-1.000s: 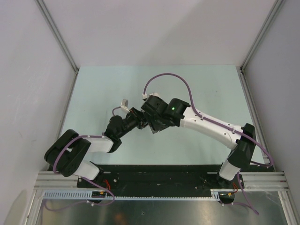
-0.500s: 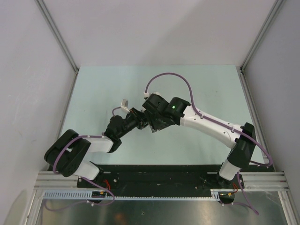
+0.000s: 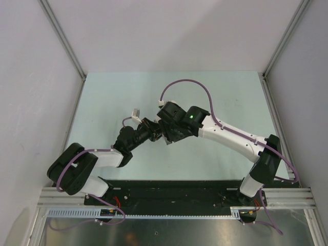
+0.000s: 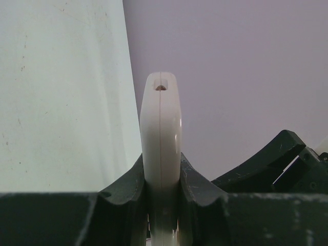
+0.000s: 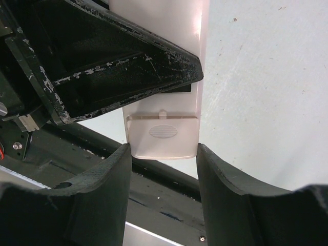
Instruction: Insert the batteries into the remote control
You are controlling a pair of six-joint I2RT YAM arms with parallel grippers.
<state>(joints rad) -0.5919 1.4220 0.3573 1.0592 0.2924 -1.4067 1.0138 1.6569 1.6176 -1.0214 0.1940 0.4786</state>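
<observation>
**A:** Two arms on the sheet. Position?

**B:** Both reach over the pale green counter [image 3: 107, 102] and meet near its middle, wrist to wrist. Purple cables [image 3: 184, 82] run along each arm. Plain pale walls [image 3: 31, 77] stand on three sides.

**A:** Item one, the remote [image 4: 161, 128]. Location?

**B:** It is held in the left fingers [image 4: 128, 189], between the two wrists. From the left wrist it shows edge-on: a thin white bar with a seam down the middle. It rises straight out of the clamp, and its rounded far end has a small hole.

**A:** State of those fingers?

**B:** Narrow. They are closed on the flat faces of the remote, one pad on each side, and both touch it.

**A:** Item two, the right fingers [image 5: 102, 179].

**B:** Set partway apart. They stand either side of the remote's other end, one at each long edge and very close to it. I cannot tell whether they press on it or only bracket it.

**A:** Which face shows there?

**B:** The plain white back. The battery lid [image 5: 162, 136] is on. It has an oval ribbed thumb patch and a small tab at its upper edge, and it sits just between the right fingertips. The scuffed black left fingers cross the remote above the lid, with the counter behind.
</observation>
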